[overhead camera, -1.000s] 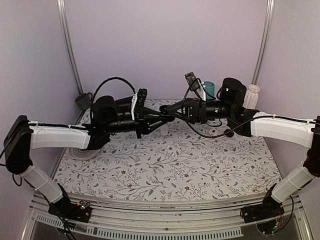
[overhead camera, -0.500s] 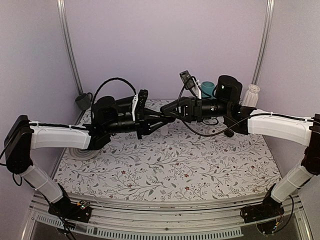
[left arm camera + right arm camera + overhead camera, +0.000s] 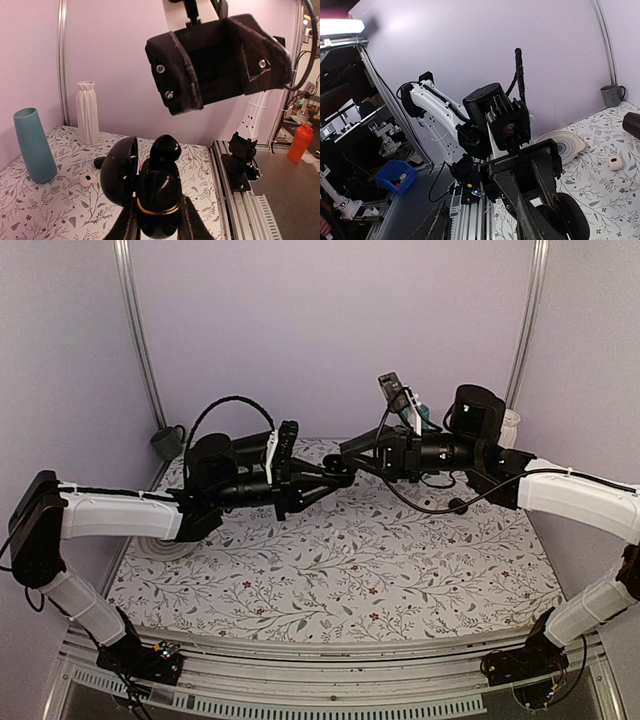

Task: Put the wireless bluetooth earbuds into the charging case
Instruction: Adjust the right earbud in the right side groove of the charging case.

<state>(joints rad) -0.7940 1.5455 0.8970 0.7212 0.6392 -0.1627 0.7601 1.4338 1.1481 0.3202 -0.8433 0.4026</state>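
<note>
1. Your case (image 3: 159,200) is pinched upright between the fingers of the left claw (image 3: 160,216) and held in the air above the table (image 3: 330,570). Its lid (image 3: 119,171) is swung open to the left in the left wrist view.
2. One earbud (image 3: 166,148) stands in the case, with its rounded top poking above the gold rim. You cannot tell whether a second one lies inside.
3. The right claw (image 3: 217,52) hangs above the case and clear of it, fingers spread with nothing between them.
4. Compare the overhead view half a second ago. There the right claw (image 3: 350,448) had its tip right at the tip of the left claw (image 3: 338,478). It has since shifted only a little, and from overhead the two tips still seem to meet. The left arm has hardly shifted.
5. Beyond the left claw on the table stand a teal vase (image 3: 32,145) and a white vase (image 3: 87,112). A small white pebble-shaped thing (image 3: 88,180) lies between them, nearer the claw.
</note>
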